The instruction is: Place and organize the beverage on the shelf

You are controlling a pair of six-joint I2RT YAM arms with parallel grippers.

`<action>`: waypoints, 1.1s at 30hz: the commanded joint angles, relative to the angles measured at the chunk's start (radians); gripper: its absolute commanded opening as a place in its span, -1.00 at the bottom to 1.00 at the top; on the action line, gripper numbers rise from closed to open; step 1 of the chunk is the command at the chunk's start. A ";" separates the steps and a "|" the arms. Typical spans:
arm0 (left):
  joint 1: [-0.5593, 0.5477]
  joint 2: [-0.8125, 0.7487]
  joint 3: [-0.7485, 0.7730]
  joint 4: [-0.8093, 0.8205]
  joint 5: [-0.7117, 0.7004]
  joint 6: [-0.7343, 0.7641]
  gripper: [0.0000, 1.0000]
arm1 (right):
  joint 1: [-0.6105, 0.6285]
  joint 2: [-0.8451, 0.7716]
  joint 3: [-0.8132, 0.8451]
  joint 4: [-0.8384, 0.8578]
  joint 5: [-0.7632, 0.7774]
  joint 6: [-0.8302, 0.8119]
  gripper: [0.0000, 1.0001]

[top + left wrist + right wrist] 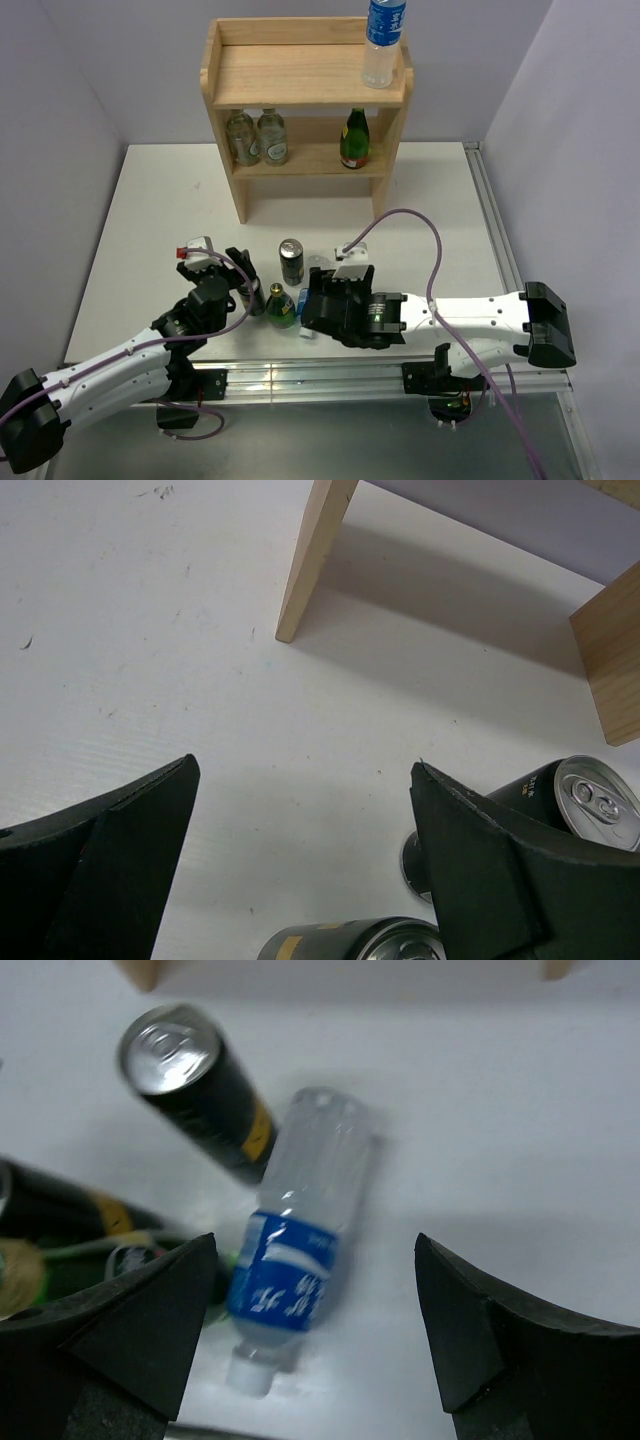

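The wooden shelf [300, 85] stands at the back. A water bottle [385, 40] is upright on its top tier, and a green bottle [354, 138] and two pale glass bottles [257, 137] stand on the lower tier. On the table a dark can [291, 262] stands upright beside a green bottle [281, 305]. A second water bottle [300, 1260] lies flat, its white cap toward me, below my open right gripper [315, 1240], nearer its left finger. My left gripper [305, 765] is open over bare table, with one can [590, 800] past its right finger and another can [350, 942] at the frame's bottom.
The shelf's left leg [315, 560] stands ahead of the left gripper. A metal rail [300, 375] runs along the near table edge. Grey walls close in the table on three sides. The right arm's cable [430, 250] loops over the table.
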 commanded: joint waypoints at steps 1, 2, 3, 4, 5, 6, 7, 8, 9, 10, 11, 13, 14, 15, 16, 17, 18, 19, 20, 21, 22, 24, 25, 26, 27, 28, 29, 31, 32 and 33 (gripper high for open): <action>0.004 -0.007 0.025 0.004 -0.002 -0.013 0.87 | 0.065 0.017 0.070 -0.051 -0.125 0.119 0.74; 0.004 -0.014 0.022 0.004 -0.003 -0.013 0.88 | 0.079 0.018 0.076 -0.058 -0.131 0.142 0.74; 0.004 -0.017 0.022 0.003 -0.002 -0.014 0.88 | 0.092 0.026 0.087 -0.093 -0.134 0.171 0.75; 0.004 -0.020 0.019 0.004 -0.002 -0.013 0.88 | 0.111 0.029 0.090 -0.111 -0.139 0.223 0.74; 0.004 -0.025 0.019 0.004 0.000 -0.013 0.88 | 0.115 0.035 0.087 -0.138 -0.143 0.248 0.75; 0.006 -0.027 0.019 0.004 0.001 -0.013 0.88 | 0.119 0.037 0.081 -0.141 -0.153 0.269 0.75; 0.004 -0.027 0.017 0.004 0.001 -0.013 0.88 | 0.119 0.040 0.073 -0.138 -0.172 0.297 0.76; 0.004 -0.027 0.019 0.004 0.001 -0.013 0.88 | 0.119 0.044 0.061 -0.131 -0.186 0.306 0.76; 0.006 -0.025 0.017 0.004 0.003 -0.014 0.88 | 0.119 0.049 0.040 -0.097 -0.200 0.312 0.76; 0.004 -0.024 0.019 0.004 0.001 -0.014 0.88 | 0.120 0.055 0.030 -0.074 -0.232 0.315 0.76; 0.006 -0.024 0.020 0.004 0.001 -0.014 0.88 | 0.119 0.064 0.021 -0.060 -0.245 0.326 0.76; 0.004 -0.025 0.020 0.001 0.001 -0.014 0.88 | 0.119 0.110 0.027 -0.057 -0.263 0.360 0.77; 0.004 -0.028 0.017 0.003 0.003 -0.014 0.88 | 0.117 0.145 0.036 -0.060 -0.265 0.369 0.78; 0.004 -0.030 0.017 0.004 0.004 -0.014 0.88 | 0.114 0.162 0.038 -0.056 -0.272 0.374 0.78; 0.004 -0.036 0.014 0.004 0.004 -0.014 0.88 | 0.108 0.191 0.040 -0.046 -0.303 0.372 0.79; 0.004 -0.037 0.012 0.004 0.004 -0.014 0.88 | 0.087 0.204 0.036 -0.016 -0.317 0.369 0.78; 0.004 -0.040 0.012 0.003 0.004 -0.014 0.88 | 0.079 0.213 0.033 -0.002 -0.329 0.363 0.78; 0.004 -0.042 0.011 0.004 0.007 -0.014 0.88 | 0.073 0.219 0.035 0.010 -0.335 0.360 0.77; 0.004 -0.043 0.011 0.004 0.007 -0.014 0.88 | 0.073 0.235 0.039 0.014 -0.337 0.364 0.77; 0.004 -0.043 0.011 0.004 0.006 -0.014 0.88 | 0.073 0.242 0.044 0.004 -0.334 0.372 0.77; 0.006 -0.042 0.011 0.004 0.006 -0.013 0.88 | 0.071 0.248 0.049 -0.002 -0.337 0.381 0.77; 0.004 -0.040 0.011 0.006 0.006 -0.013 0.88 | 0.073 0.268 0.063 -0.014 -0.340 0.386 0.77; 0.004 -0.039 0.012 0.007 0.006 -0.013 0.88 | 0.071 0.273 0.066 -0.016 -0.344 0.391 0.77; 0.006 -0.037 0.012 0.007 0.004 -0.013 0.88 | 0.071 0.288 0.070 -0.010 -0.349 0.391 0.77; 0.004 -0.037 0.012 0.006 0.003 -0.013 0.88 | 0.071 0.294 0.072 -0.009 -0.361 0.401 0.76; 0.004 -0.039 0.012 0.006 0.003 -0.013 0.88 | 0.071 0.305 0.072 -0.003 -0.370 0.403 0.76; 0.006 -0.040 0.011 0.007 0.004 -0.013 0.88 | 0.071 0.328 0.073 0.006 -0.380 0.404 0.75; 0.004 -0.045 0.009 0.007 0.003 -0.013 0.88 | 0.073 0.354 0.082 0.012 -0.390 0.417 0.73; 0.004 -0.051 0.008 0.009 0.004 -0.013 0.88 | 0.073 0.376 0.092 0.009 -0.386 0.421 0.72; 0.004 -0.051 0.008 0.009 0.006 -0.013 0.88 | 0.074 0.383 0.095 -0.006 -0.381 0.430 0.72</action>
